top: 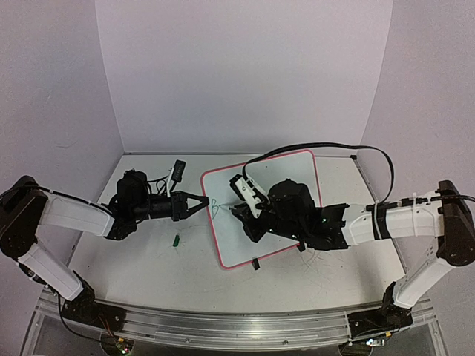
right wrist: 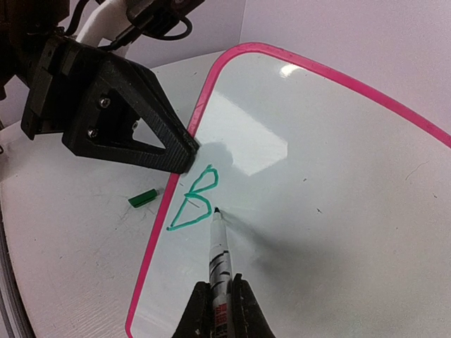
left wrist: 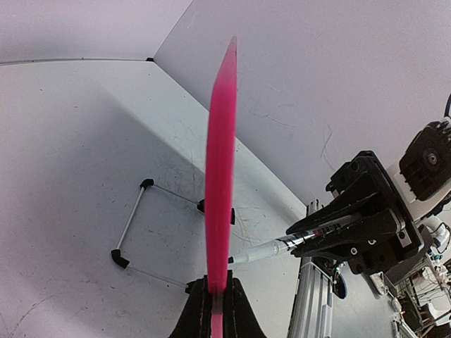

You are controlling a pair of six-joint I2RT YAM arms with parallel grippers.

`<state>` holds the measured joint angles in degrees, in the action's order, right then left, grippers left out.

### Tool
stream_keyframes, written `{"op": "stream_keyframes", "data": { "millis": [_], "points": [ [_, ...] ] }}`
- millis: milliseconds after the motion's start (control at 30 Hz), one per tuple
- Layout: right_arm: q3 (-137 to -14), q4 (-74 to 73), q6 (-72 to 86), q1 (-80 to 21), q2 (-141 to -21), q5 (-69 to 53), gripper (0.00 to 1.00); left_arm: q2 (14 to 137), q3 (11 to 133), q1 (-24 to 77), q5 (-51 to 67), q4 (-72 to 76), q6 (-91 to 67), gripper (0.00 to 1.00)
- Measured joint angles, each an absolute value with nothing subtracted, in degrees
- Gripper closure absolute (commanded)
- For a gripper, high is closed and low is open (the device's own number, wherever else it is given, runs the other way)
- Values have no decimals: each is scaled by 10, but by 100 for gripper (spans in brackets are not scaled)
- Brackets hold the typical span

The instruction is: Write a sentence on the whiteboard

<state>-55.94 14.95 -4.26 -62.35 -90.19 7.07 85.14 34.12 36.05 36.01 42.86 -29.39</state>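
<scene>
The whiteboard [top: 293, 174] with its pink frame stands tilted mid-table. My left gripper [top: 200, 202] is shut on its left edge; in the left wrist view the jaws pinch the pink edge [left wrist: 220, 162] at the gripper [left wrist: 218, 283]. Of the sentence, only a green letter "B" [right wrist: 197, 199] shows, near the board's left edge [top: 216, 208]. My right gripper [right wrist: 222, 287] is shut on a marker [right wrist: 219, 248]. The marker's dark tip rests on the white surface [right wrist: 338, 176] just right of the B's lower part. From the left wrist the marker [left wrist: 271, 251] points at the board.
A green marker cap [top: 176, 239] lies on the table left of the board [right wrist: 141, 198]. A thin wire stand with black feet [left wrist: 132, 227] sits behind the board. A small black device with cable [top: 177, 170] lies at the back. A black cable [top: 326, 146] arcs over the board's far corner.
</scene>
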Motion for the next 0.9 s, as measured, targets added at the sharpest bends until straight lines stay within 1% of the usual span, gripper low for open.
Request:
{"op": "stream_keyframes", "data": {
  "millis": [900],
  "points": [
    [-549,134,-13,-624,-902,46,100,851,341,361,360,426,-294,100]
  ]
}}
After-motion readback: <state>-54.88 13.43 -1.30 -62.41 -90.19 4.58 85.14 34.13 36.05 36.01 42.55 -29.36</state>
